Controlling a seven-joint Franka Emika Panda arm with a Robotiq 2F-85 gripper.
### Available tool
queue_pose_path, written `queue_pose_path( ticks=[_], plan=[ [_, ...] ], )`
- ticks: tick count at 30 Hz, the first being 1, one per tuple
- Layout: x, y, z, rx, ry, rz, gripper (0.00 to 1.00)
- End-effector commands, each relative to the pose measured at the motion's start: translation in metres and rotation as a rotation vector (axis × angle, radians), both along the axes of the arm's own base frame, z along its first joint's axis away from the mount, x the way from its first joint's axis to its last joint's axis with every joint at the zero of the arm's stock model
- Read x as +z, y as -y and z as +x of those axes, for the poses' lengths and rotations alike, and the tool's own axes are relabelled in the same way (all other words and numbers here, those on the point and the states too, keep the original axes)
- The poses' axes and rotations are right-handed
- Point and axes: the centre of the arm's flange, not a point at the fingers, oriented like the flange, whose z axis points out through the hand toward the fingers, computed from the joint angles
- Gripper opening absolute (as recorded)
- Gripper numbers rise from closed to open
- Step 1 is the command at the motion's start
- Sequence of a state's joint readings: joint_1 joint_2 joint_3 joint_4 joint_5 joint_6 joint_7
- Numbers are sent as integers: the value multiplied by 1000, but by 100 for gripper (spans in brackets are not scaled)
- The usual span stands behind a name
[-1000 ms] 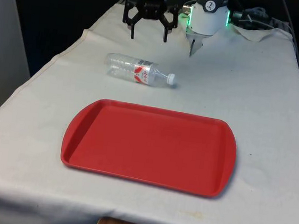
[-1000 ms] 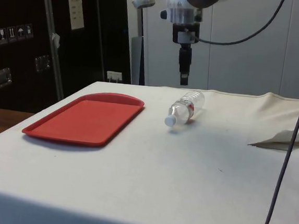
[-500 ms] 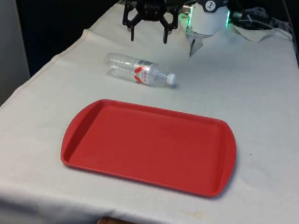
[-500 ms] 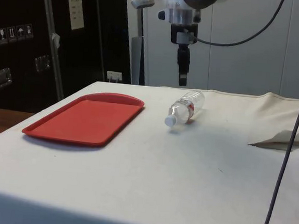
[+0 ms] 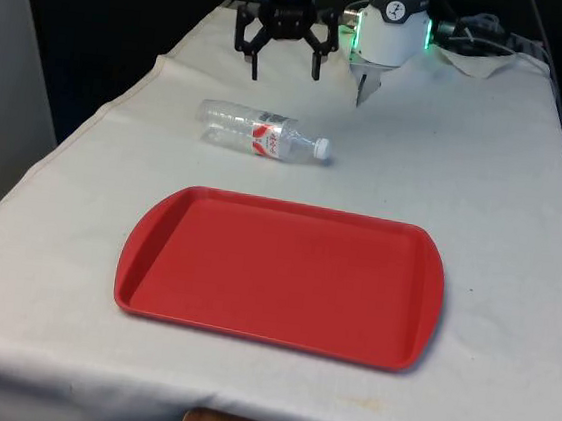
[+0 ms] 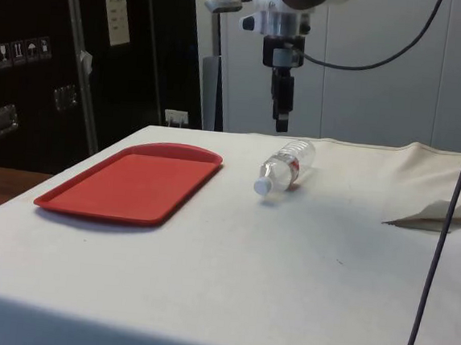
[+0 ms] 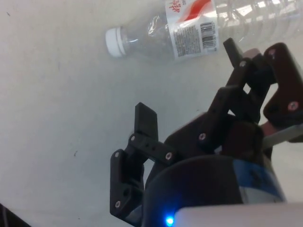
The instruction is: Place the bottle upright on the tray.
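Note:
A clear plastic bottle (image 5: 263, 133) with a red-and-white label and a white cap lies on its side on the white cloth, cap towards the front view's right; I also see the bottle (image 6: 286, 166) in the side view and the bottle (image 7: 189, 26) in the wrist view. The red tray (image 5: 282, 273) lies flat, nearer the camera than the bottle, seen again as the tray (image 6: 137, 180) from the side. My gripper (image 5: 285, 67) hangs open above the table behind the bottle, holding nothing. The gripper (image 6: 281, 125) is well above the bottle. In the wrist view the gripper (image 7: 187, 82) has its fingers spread wide.
The robot base (image 5: 391, 31) stands at the far end, with crumpled cloth and cables (image 5: 484, 46) to the front view's right of it. A cable (image 6: 443, 239) hangs down at the side view's right edge.
The gripper has shifted a little towards the front view's right, still open. Bottle and tray have not moved.

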State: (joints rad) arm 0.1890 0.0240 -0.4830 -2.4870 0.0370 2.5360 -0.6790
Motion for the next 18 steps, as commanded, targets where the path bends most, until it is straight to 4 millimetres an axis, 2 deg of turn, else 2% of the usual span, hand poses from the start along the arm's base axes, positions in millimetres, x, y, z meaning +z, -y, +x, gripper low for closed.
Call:
queue_pose_path(
  ticks=[1, 18],
  plan=[
    [1, -2, 0, 12, 1, 15, 100],
    [0, -1, 1, 98, 5, 14, 100]
  ],
)
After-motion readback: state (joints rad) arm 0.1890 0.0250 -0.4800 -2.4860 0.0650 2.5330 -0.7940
